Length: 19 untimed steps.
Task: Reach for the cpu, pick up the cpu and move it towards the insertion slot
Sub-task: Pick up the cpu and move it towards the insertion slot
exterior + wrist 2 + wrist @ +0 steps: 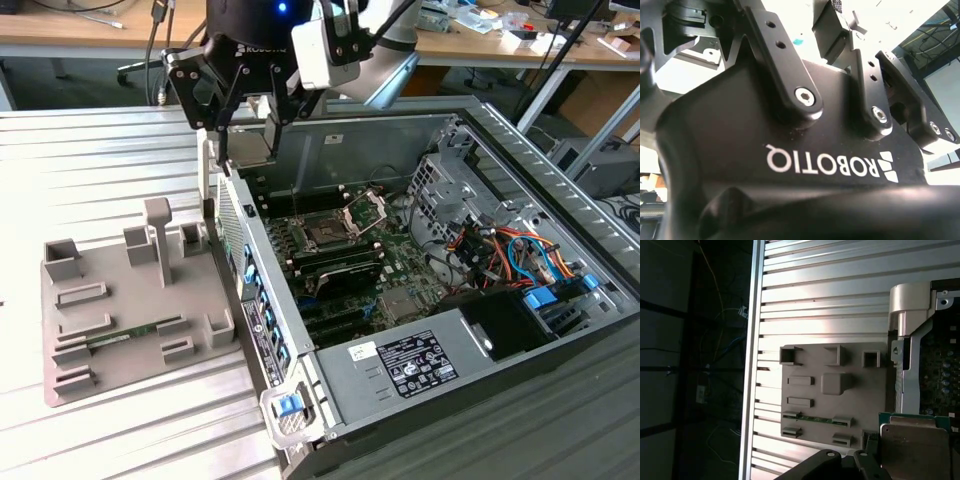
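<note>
Black jaws hang above the edge of the open grey metal computer case (pixel 380 140). In the first wrist view they pinch the small square silvery-topped cpu (pixel 914 450), raised clear of the ribbed metal table (pixel 100 160). The square silver-framed insertion slot (pixel 325 235) lies below the jaws, toward the exterior view's right. A grey moulded parts tray (pixel 60 330) lies below them on the opposite side.

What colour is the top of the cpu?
Pale silvery grey with a green edge; the cpu shows best in the first wrist view.

case (pixel 340 150) open above insertion slot (pixel 325 236); raised frame (pixel 366 212) beside it.
</note>
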### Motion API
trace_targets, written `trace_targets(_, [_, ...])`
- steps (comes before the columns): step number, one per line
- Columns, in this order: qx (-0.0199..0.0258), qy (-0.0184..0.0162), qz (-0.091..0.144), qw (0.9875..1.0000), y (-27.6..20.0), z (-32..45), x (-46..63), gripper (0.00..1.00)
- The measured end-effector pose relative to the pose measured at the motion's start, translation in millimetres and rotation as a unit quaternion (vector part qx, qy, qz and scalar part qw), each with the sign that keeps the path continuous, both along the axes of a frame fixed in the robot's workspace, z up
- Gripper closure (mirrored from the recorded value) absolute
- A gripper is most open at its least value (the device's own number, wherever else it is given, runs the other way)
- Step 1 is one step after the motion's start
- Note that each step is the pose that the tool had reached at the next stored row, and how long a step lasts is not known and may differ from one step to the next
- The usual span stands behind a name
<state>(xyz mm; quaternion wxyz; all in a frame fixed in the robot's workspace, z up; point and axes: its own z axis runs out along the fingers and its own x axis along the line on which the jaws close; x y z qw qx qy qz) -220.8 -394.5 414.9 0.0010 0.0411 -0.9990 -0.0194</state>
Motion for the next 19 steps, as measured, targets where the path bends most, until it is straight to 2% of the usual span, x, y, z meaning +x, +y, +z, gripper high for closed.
trace_targets(19, [0.0,0.0,0.0,1.0,0.0,0.0,9.5,0.45])
